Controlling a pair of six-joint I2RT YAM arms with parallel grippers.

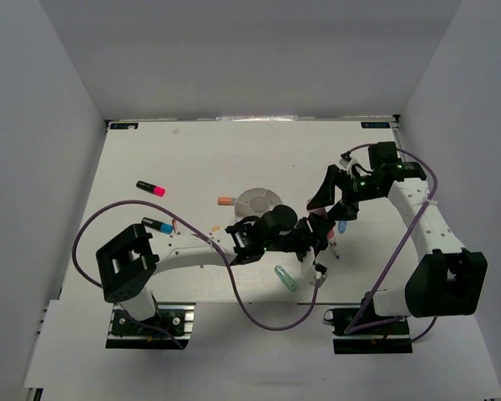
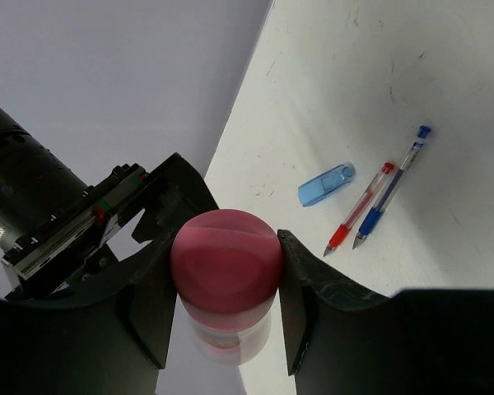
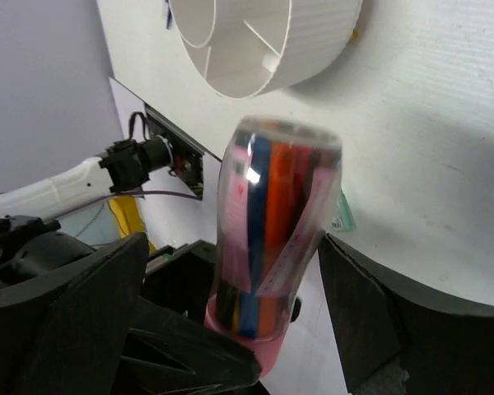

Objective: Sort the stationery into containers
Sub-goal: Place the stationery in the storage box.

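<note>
Little of the sorting looks done. The white cup (image 1: 259, 201) shows bare compartments where the right wrist view looks into it, and most of the stationery lies loose on the desk (image 1: 192, 150).

An orange highlighter (image 1: 226, 200) sits just left of the cup. A pink highlighter (image 1: 151, 188) lies well off to the cup's left. A black-and-blue highlighter (image 1: 157, 225) is also left of it, nearer the arm bases. A mint-green highlighter (image 1: 285, 277) rests on the cup's near side, towards the right. To the cup's right lie a red pen (image 2: 360, 208) and a blue pen (image 2: 393, 185), side by side and almost touching. A stubby blue piece (image 2: 326, 184), a cap or a small highlighter, is just beside them.

The left arm reaches low across the desk, past the cup's near side. Its left pincer (image 2: 225, 271) is clamped on the pink cap (image 2: 225, 257) of a clear tube (image 3: 276, 222) packed with coloured markers, held off the desk to the cup's right.

The right arm bends in from beyond the cup's right. The right pincer (image 3: 239, 255) is spread wide, one finger on each side of the tube and apparently clear of it. By my reading, the tube has just been passed from the right pincer to the left.
</note>
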